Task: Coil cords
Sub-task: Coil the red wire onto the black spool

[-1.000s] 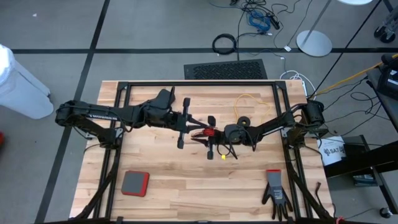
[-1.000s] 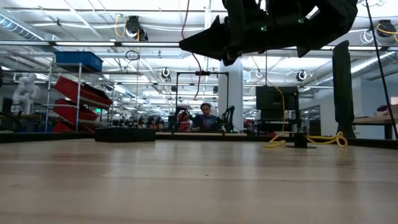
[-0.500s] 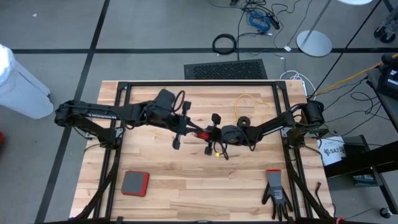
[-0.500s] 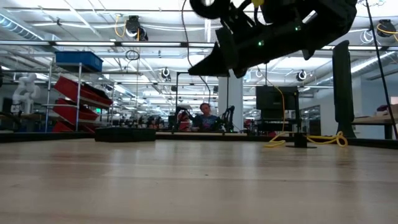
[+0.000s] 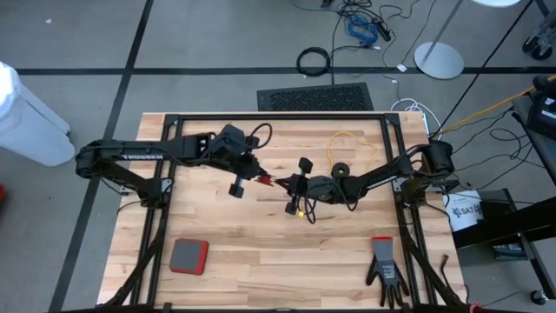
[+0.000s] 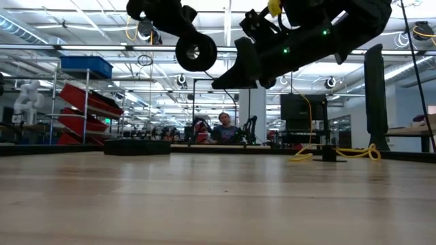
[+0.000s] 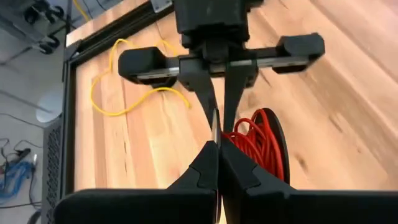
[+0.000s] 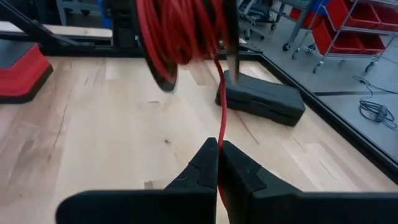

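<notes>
1. Two closed claws meet above the middle of the desk (image 5: 261, 252). The left claw (image 7: 219, 152) seems to pinch the rim of the black reel (image 6: 196, 51), holding it off the wood.
2. The right claw (image 8: 219, 149) is clamped on the red cord (image 8: 221, 106), which runs taut up to the windings.
3. To wind well, I judge the right claw should keep light tension and circle the reel, laying each turn beside the previous one. The left claw should hold the reel steady.
4. Jerking could pull the reel out of the pinch.
5. The yellow cord (image 5: 347, 142) lies loose at the far right, near the second reel (image 5: 341, 169), uncoiled.
6. A red-grey block (image 5: 188, 256) and a glove (image 5: 383, 265) sit well apart; nothing blocks winding.
</notes>
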{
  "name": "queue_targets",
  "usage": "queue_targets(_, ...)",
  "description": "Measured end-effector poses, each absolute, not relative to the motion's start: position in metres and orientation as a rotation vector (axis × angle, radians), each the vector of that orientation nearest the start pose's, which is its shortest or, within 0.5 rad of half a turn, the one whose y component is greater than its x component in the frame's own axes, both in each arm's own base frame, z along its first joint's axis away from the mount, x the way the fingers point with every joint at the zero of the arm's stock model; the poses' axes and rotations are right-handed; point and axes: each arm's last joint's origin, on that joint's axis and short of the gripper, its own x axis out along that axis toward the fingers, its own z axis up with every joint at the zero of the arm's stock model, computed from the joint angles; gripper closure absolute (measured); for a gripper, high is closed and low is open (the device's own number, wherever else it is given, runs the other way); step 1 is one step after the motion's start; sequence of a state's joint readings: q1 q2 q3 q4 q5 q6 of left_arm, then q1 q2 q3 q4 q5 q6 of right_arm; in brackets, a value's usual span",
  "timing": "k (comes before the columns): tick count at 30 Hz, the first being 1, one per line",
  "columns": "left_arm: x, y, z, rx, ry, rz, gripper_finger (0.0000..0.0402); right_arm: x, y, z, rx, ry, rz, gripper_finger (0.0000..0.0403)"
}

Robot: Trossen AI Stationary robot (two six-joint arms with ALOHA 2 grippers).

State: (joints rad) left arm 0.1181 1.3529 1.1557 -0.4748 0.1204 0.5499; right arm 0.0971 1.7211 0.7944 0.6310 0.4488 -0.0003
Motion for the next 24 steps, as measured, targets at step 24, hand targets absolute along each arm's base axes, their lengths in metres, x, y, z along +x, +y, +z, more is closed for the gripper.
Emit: queue_targets(24, 0.322, 0.044, 0.274, 0.670, 0.818, 0.052, 0.0401, 0.339, 0.021, 0.196, -0.019, 0.218, -0.355, 0.0403)
